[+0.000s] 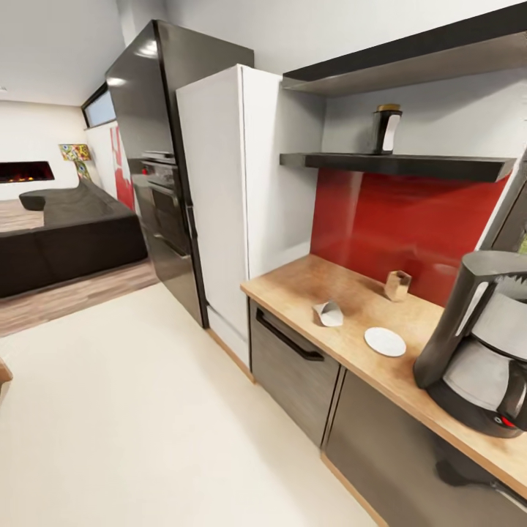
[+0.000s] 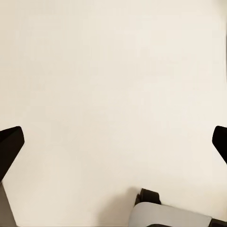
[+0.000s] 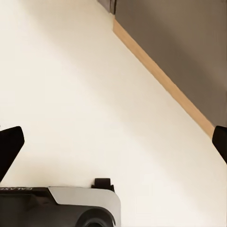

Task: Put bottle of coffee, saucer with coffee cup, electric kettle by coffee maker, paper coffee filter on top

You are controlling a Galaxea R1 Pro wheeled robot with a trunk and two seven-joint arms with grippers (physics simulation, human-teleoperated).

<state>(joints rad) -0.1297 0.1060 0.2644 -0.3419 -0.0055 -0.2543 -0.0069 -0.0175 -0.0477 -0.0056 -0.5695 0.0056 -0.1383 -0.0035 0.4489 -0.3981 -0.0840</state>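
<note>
The kitchen countertop [image 1: 351, 293] carries the coffee maker [image 1: 479, 344] near its front edge. The saucer [image 1: 385, 341] lies just beside it, and the paper coffee filter [image 1: 329, 313] sits further toward the counter's end. A small tan block [image 1: 397, 285] stands by the red backsplash [image 1: 395, 219]. The bottle of coffee [image 1: 386, 129] stands on the kitchen shelf [image 1: 410, 165].

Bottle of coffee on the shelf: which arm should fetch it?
Right, probably. The bottle of coffee stands on the kitchen shelf right of centre in the head view, and the right wrist view shows the cabinet fronts close by. Both grippers hang over floor, jaws apart, empty.
</note>
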